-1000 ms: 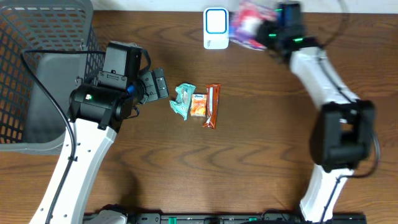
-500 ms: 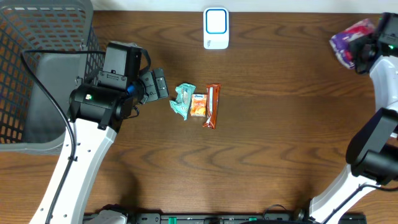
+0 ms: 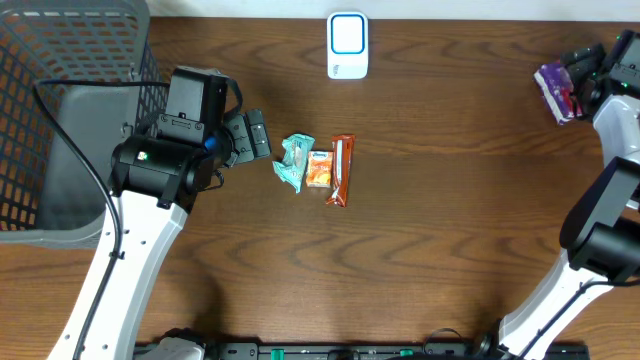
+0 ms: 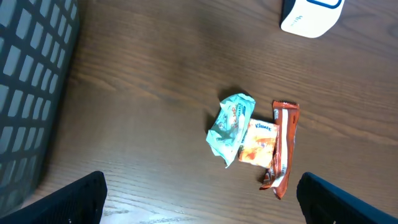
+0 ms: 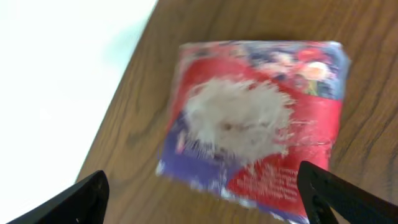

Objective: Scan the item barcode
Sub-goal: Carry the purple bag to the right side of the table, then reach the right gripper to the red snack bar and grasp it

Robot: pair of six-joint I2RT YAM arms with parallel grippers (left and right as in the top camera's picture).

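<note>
Right gripper [image 5: 202,190] stands open, the red-and-purple packet [image 5: 255,118] lying free on the surface [image 5: 373,124] straight ahead, long side across its fingertips, while the three small snack packets [image 3: 318,170] lie just ahead of the open left gripper [image 4: 202,193], the nearer arm.

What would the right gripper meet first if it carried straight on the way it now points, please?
Most likely the red and purple packet, lying on the table ahead of the right gripper, between its open fingers in the wrist view. Nothing shows in front of it, though depth is hard to judge.
</note>
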